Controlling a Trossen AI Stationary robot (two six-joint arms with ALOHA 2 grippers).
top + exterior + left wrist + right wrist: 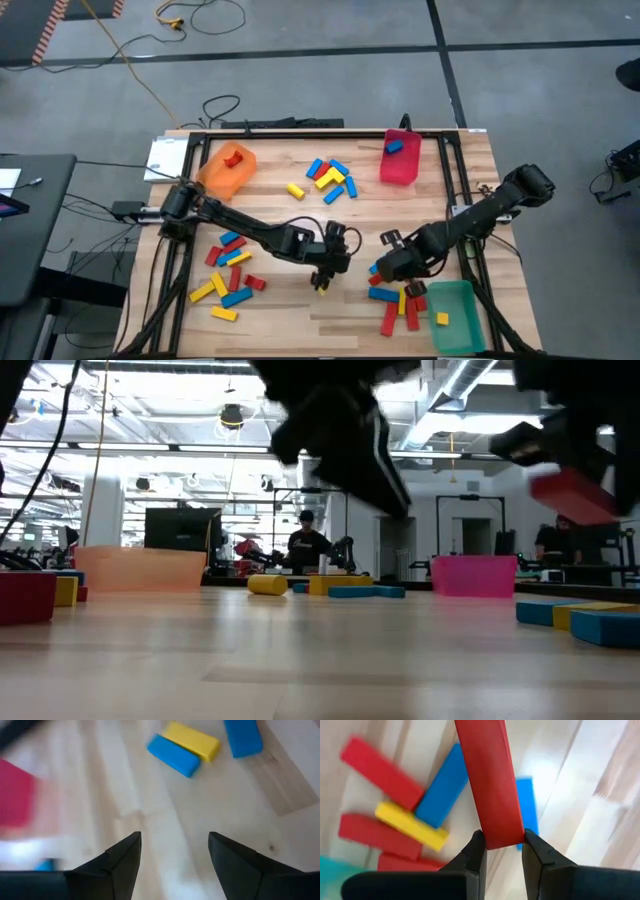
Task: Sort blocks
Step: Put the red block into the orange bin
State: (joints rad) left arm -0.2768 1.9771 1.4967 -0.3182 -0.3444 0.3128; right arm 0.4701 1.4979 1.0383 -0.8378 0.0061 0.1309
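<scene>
The right gripper (500,851) is pinching one end of a red block (489,780) between its two fingers, which are closed snugly against the block's sides, and the block is hanging above a small heap of red, blue and yellow blocks (410,820) lying on the table. In the high view this gripper (383,268) is hovering toward the near right part of the table (300,310), just beside that heap (395,305) and close to the green bin (458,315) sitting at the near right corner with a yellow block (442,319) inside. The left gripper (174,851) is standing partly open with nothing between its fingers, looking down on bare wood, with a blue block (173,755), a yellow block (193,740) and another blue block (243,737) lying farther off. Seen from above, the left gripper (325,275) is hanging over the middle of the table toward the near edge. More blocks (230,270) are lying scattered toward the near left corner, and another cluster (328,178) is sitting near the far edge at the middle. The orange bin (226,172) is resting by the far left corner holding a red block (234,156), and the red bin (399,158) is standing near the far right corner with a blue block (394,146) in it. In the low view, a person (307,545) is showing in the room beyond the table.
</scene>
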